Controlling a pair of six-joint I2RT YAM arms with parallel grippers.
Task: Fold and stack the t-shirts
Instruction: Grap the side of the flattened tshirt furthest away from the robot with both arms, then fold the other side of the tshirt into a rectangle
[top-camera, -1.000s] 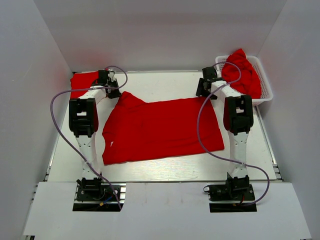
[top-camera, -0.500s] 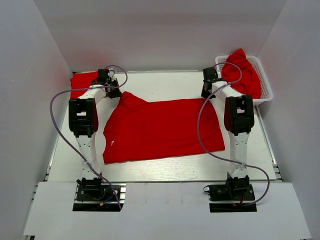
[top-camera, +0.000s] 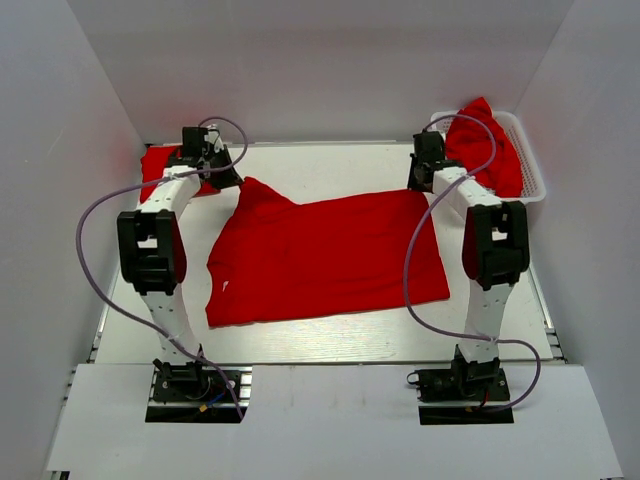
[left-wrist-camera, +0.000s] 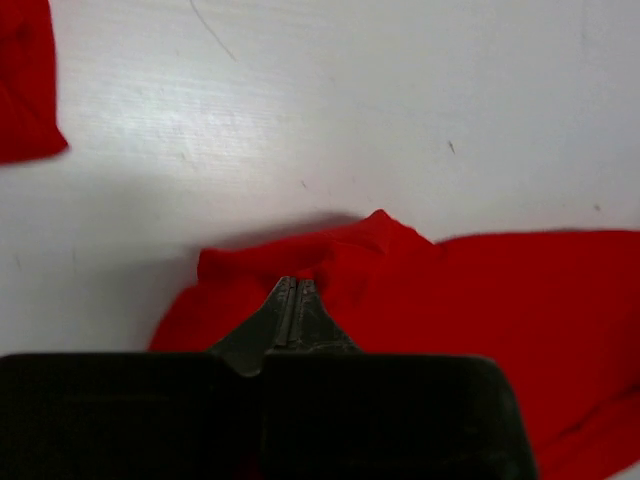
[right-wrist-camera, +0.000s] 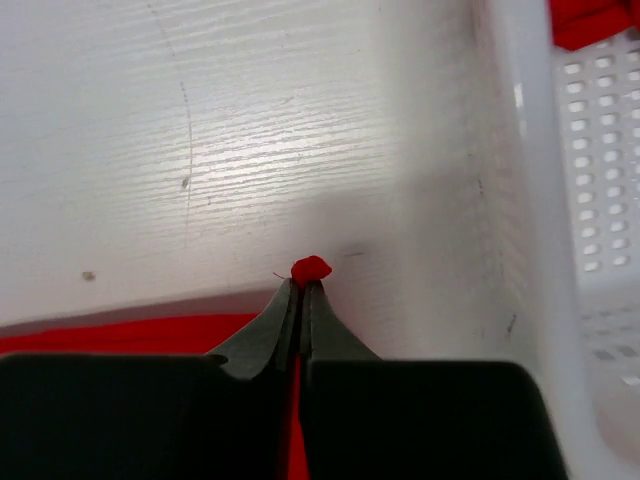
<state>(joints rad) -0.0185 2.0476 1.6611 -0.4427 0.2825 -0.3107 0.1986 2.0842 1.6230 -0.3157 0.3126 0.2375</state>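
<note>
The spread t-shirt (top-camera: 330, 255) lay on the table (top-camera: 330, 165) with its far edge lifted off it, running from both sets of fingertips back toward the arm bases. Its far left corner was bunched into a raised fold, and the left gripper (left-wrist-camera: 292, 288) was pinched tight on that fold, with red cloth on both sides of the tips and behind them. The far right corner sat in the right gripper (right-wrist-camera: 302, 287), whose fingers were pressed together on it. A small nub of red poked out just ahead of the tips, and the shirt's edge trailed off to their left.

Ahead of the left fingertips and off to their left, apart from the pinched corner, lay a second t-shirt (top-camera: 160, 163) at the far left edge of the table; only one corner of it showed in the left wrist view. To the right of the right fingertips, just beside them, stood the white lattice basket (right-wrist-camera: 590, 210), holding heaped t-shirts (top-camera: 482, 145) that rose above its rim.
</note>
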